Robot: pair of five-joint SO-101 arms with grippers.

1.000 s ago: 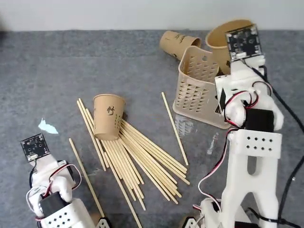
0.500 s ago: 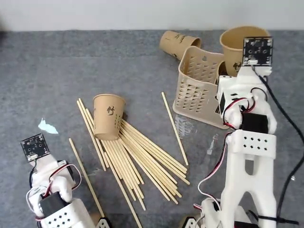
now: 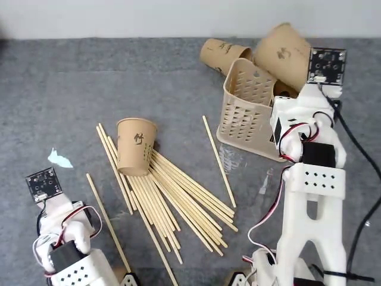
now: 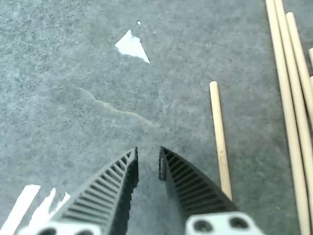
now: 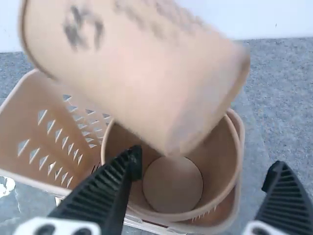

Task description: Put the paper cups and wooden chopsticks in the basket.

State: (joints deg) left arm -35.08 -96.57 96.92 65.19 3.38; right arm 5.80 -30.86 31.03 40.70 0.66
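Right hand (image 5: 208, 161) gapes wide, released — the paper cup (image 5: 132, 63), upright half a second ago, now tips sideways over the basket (image 5: 44, 127) (another cup (image 5: 171, 181) sits inside). I judge it's dropping in — close ahead of my hand, touching neither finger.

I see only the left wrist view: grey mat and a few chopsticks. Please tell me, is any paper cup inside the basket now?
Observer: Yes. One paper cup stands upright inside the basket.
Operator: Does the right gripper hold something?
Observer: No. The right gripper is open, and a second cup is tilted over the basket.
Operator: Are other cups outside?
Observer: Two. A third cup lies on its side beyond the basket, and a fourth cup rests on the chopsticks.
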